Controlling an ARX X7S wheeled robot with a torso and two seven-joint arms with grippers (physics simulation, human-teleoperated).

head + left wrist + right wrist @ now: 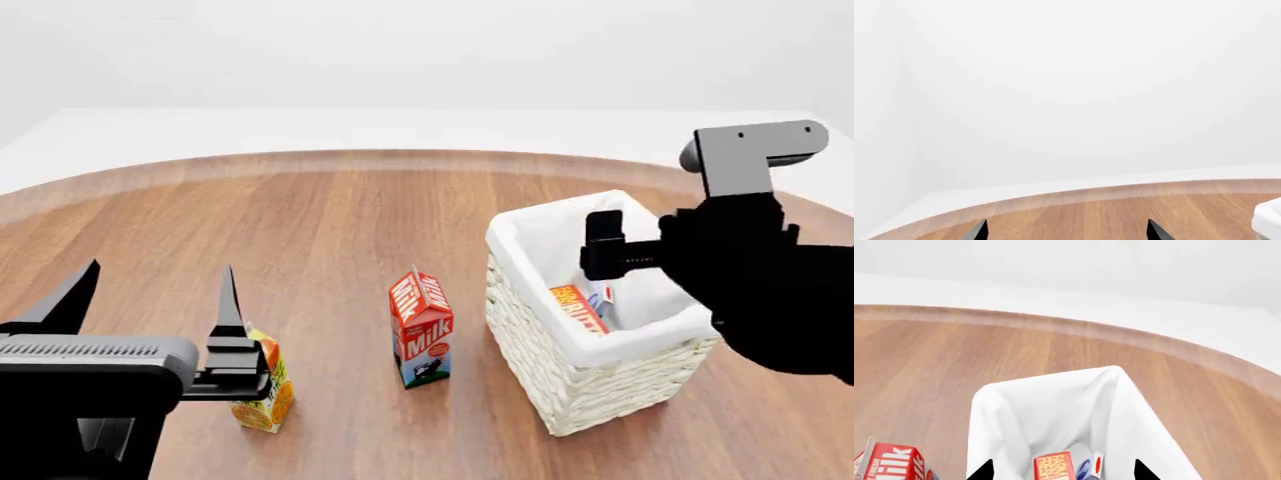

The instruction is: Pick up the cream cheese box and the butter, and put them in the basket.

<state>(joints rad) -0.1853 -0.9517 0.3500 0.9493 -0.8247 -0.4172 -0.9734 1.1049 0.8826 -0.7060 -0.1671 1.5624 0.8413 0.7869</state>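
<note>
milk carton (422, 330) beside basket (534, 345); butter (577, 305) inside (juice carton (264, 392) leftward)

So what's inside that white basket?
In the basket stands the orange-red butter, and beside it a small white box with blue and red marks, the cream cheese. The right gripper and the liner hide the bottom of the basket.

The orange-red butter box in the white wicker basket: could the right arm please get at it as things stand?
Probably yes: the right tool hangs open above the basket, and nothing covers the butter box.
</note>
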